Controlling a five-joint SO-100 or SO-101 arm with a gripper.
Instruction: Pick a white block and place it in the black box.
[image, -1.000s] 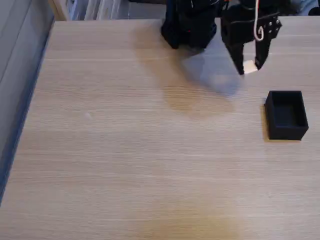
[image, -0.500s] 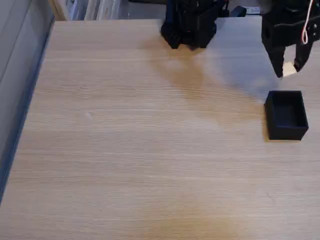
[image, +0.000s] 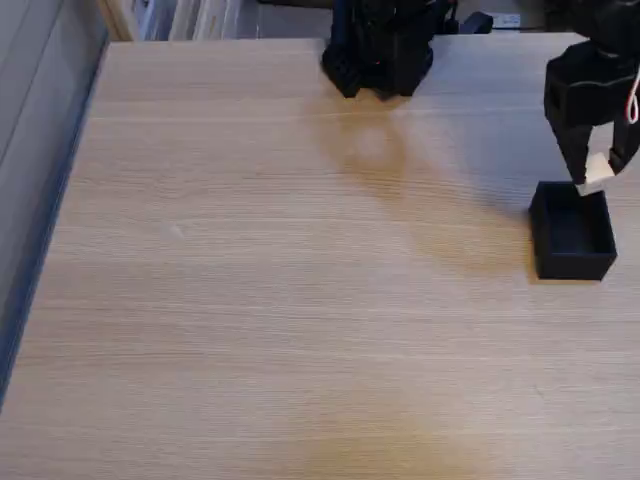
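In the fixed view a small white block is pinched between the black fingers of my gripper, which hangs at the right side of the table. The gripper is shut on the block. Right below it stands the black box, open on top, with the block held just over its far rim. The inside of the box looks dark and I cannot see anything in it.
The arm's black base stands at the far edge of the light wooden table. The table's left edge drops off to a grey floor. A white cable loops beside the gripper.
The gripper has carried the white block to the right and toward the near side, from the back right of the table to just above the far rim of the black box.
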